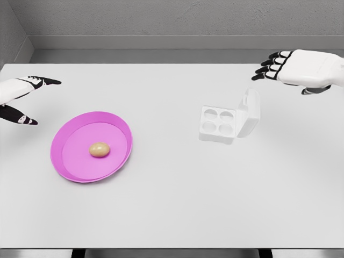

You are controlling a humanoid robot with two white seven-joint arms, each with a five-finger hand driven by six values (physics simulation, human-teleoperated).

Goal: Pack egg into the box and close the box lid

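A tan egg [99, 149] lies in the middle of a pink plate [71, 169] on the left half of the white table. A white egg box [218, 124] with several empty cups stands right of centre, its lid [249, 113] raised open on the right side. My left hand [24, 102] hovers at the left edge, above and left of the plate, fingers spread and holding nothing. My right hand [279, 67] floats at the upper right, beyond the box, fingers relaxed and empty.
The white table [172, 209] runs to a grey wall at the back and ends at its front edge near the bottom of the picture.
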